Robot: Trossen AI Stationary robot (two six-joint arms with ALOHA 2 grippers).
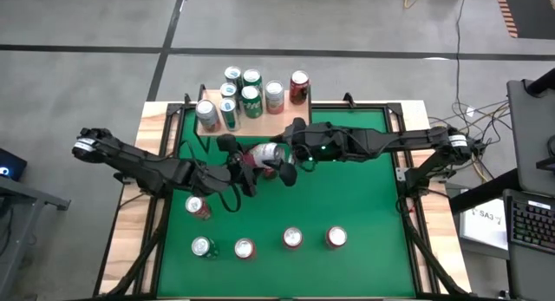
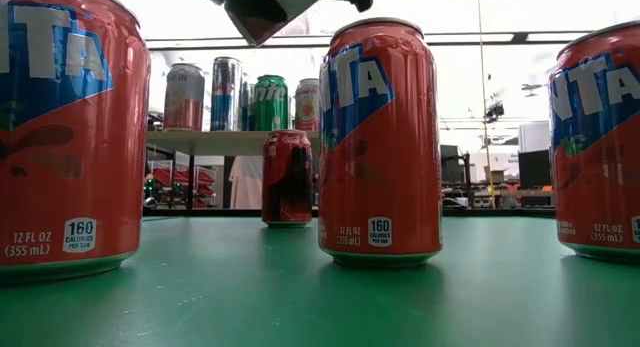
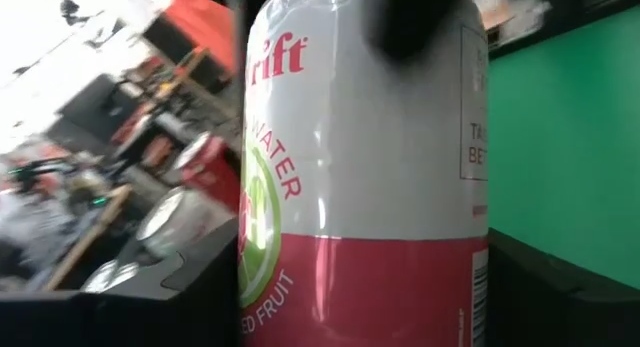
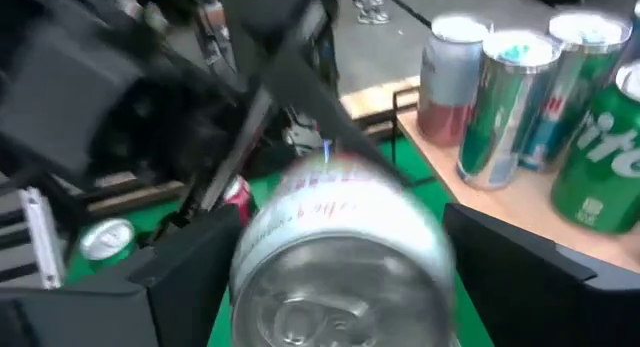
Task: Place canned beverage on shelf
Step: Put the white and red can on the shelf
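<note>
Handover in progress: can (image 1: pixel 263 153) lies sideways between left gripper (image 1: pixel 240 165) and right gripper (image 1: pixel 286 155), the left clamped on it, the right opening. Release only one side — then carry toward the shelf (image 1: pixel 286 119) at 12 o'clock.

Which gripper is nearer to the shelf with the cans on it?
The right. The right gripper sits just in front of the shelf, at the white and pink can. The left gripper is at the can's other end, farther from the shelf.
</note>
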